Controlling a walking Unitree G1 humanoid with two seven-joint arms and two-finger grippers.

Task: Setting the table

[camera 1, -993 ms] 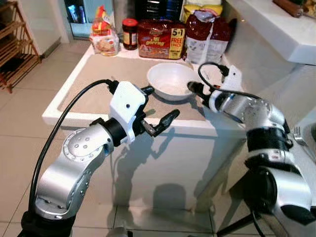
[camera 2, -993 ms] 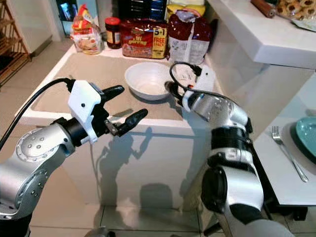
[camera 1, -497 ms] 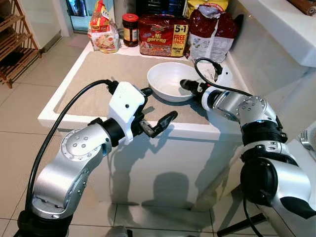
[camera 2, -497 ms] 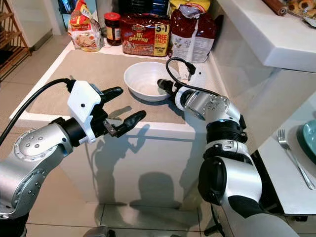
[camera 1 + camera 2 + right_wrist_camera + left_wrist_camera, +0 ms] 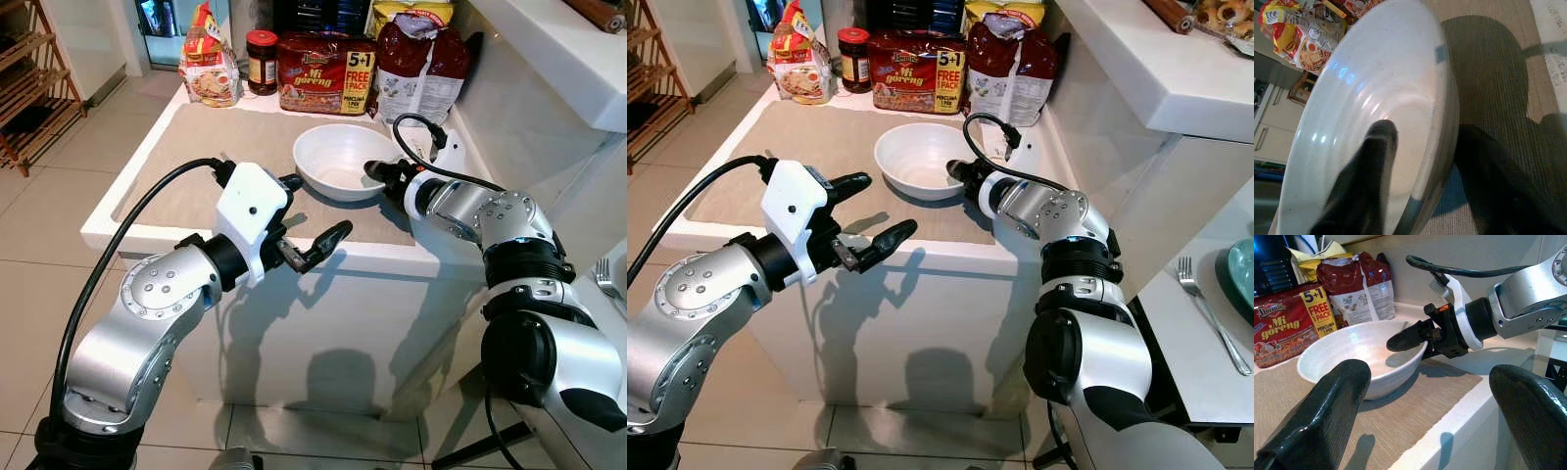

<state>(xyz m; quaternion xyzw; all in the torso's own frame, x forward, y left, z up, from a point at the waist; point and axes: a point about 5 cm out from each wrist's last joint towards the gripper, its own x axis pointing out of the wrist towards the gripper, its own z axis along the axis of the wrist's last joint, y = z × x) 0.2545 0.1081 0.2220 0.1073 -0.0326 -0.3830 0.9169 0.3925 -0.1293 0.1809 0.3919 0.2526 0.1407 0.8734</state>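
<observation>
- Both eye views look forward and down, sharing the round white ceramic bowl [image 5: 340, 162].
- Left wrist view faces that bowl from nearby.
- Right wrist view sits closest, the rim between its jaws.

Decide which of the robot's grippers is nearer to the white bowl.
Right. The right gripper straddles the white bowl's rim, one finger inside and one outside. The left gripper hovers open off the counter's front edge, short of the bowl.

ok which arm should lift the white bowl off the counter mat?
Right. The right gripper already straddles the white bowl rim, one finger inside and one outside, as the right wrist view shows. The left gripper hangs open, off the counter's front edge, short of the bowl.
</observation>
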